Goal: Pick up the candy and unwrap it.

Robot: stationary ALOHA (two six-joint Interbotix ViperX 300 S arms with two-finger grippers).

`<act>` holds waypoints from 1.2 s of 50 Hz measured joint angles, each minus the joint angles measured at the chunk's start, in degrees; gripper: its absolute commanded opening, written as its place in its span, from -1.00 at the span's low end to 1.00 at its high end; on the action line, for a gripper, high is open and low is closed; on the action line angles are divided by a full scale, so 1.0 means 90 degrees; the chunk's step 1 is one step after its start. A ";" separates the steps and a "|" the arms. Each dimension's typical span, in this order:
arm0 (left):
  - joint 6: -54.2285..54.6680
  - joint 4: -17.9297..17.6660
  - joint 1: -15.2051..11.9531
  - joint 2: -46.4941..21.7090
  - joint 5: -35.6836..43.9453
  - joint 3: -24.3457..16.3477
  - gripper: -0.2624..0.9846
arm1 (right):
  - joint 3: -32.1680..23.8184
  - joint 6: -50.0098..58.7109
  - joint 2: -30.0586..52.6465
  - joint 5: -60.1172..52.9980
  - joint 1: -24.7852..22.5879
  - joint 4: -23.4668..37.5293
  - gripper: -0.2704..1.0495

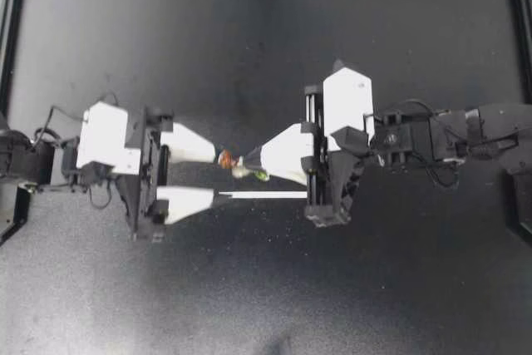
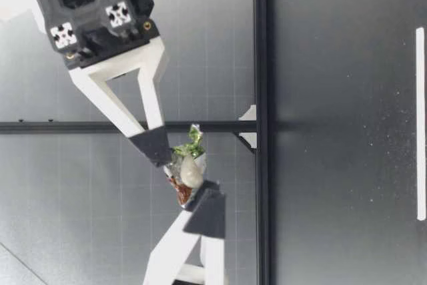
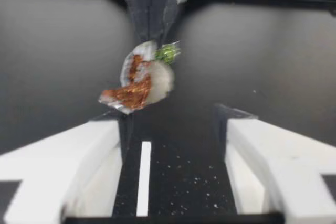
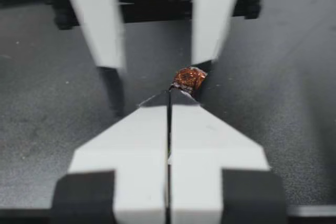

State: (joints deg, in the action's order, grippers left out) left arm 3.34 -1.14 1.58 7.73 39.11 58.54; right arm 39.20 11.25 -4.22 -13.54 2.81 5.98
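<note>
**Top view:** right gripper [image 1: 252,160] clenched on the candy [image 1: 239,167], held mid-scene; left gripper [image 1: 216,176] released, with the candy just right of its far finger [image 1: 195,145].
**Low view:** candy clear of the table [image 2: 347,165], long axis running gripper to gripper.
**Left wrist view:** pale rounded sweet in crinkled foil, copper tail [image 3: 123,97] off-centre.
**Right wrist view:** copper foil shows past the shut tips.

Small foil-wrapped candy [image 4: 189,78], largely hidden
My white right gripper [image 1: 247,160], tips together, covers all but its copper end from the right wrist
</note>
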 measured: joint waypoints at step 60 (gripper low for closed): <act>-0.0010 -0.0146 -0.0264 0.0176 0.0000 0.0176 0.25 | 0.0400 0.0010 -0.0322 0.0000 -0.0068 -0.0059 -0.88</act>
State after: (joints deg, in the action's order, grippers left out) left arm 3.25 -2.46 -0.79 9.32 39.11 60.12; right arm 42.80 11.34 -7.12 -13.54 2.20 5.45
